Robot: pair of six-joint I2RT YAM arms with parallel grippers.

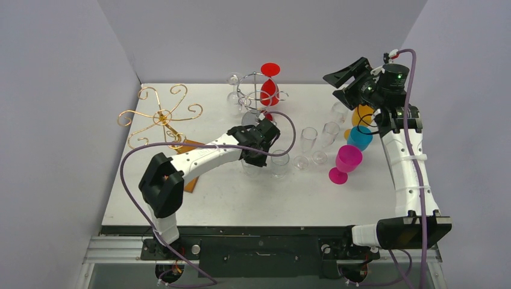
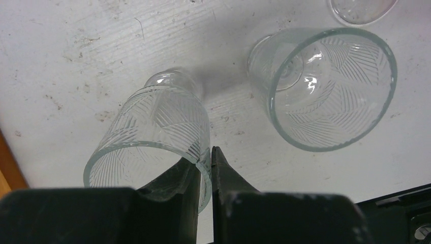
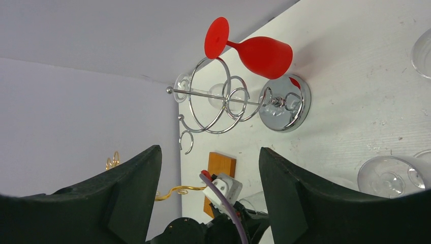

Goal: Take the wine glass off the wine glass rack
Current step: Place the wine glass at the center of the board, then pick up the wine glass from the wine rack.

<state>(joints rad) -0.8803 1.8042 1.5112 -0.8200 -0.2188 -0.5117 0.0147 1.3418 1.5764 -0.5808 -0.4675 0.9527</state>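
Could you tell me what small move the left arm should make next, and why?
Probably open the left gripper and lift away: it pinches the rim of an etched glass that seems to stand on the table beside a second etched glass, clear of the rack.

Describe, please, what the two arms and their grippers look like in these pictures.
Both arms are alike: the left arm and right arm have white link shells between bulky black joint housings, and a purple cable loops along each. The left gripper and right gripper have matte black, tapered fingers. A small green light shows at the right wrist.
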